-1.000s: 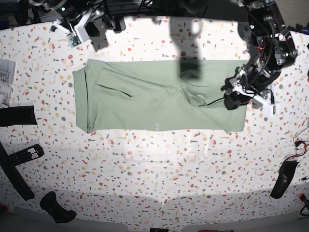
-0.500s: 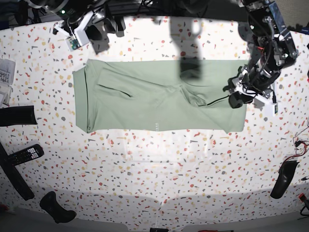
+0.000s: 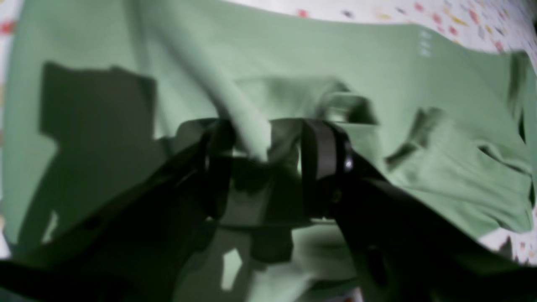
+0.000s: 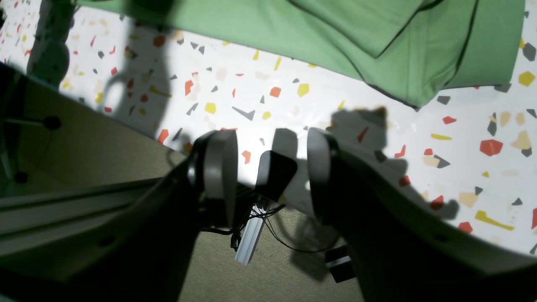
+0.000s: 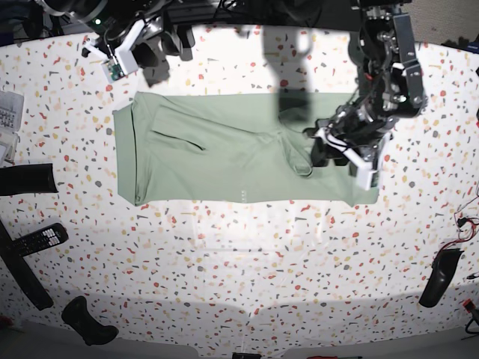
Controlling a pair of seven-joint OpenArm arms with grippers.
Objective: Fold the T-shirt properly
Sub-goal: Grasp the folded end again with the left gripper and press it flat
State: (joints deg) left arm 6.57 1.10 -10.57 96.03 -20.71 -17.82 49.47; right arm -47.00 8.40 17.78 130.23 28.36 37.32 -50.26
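The desk [image 5: 239, 254] is white terrazzo flecked red, yellow and grey, lit hard enough to throw arm shadows across it; beyond its far edge the right wrist view shows olive carpet with a cable and a pale strip lying on it. Along the left edge sit a paper sheet [image 5: 7, 112], a dark block [image 5: 26, 179] and a remote [image 5: 41, 238], the first two partly cut off. At top left the right claw [image 4: 262, 161] hangs over the desk's far edge, fingers apart with nothing between them. The T-shirt [image 5: 224, 161] lies flat across the middle as a wide band. Over its right part the left claw [image 3: 275, 161] sits low, fingers apart astride a raised ridge of cloth; whether they squeeze it is hard to make out in the blur. A dark object [image 5: 441, 277] lies at the right edge.
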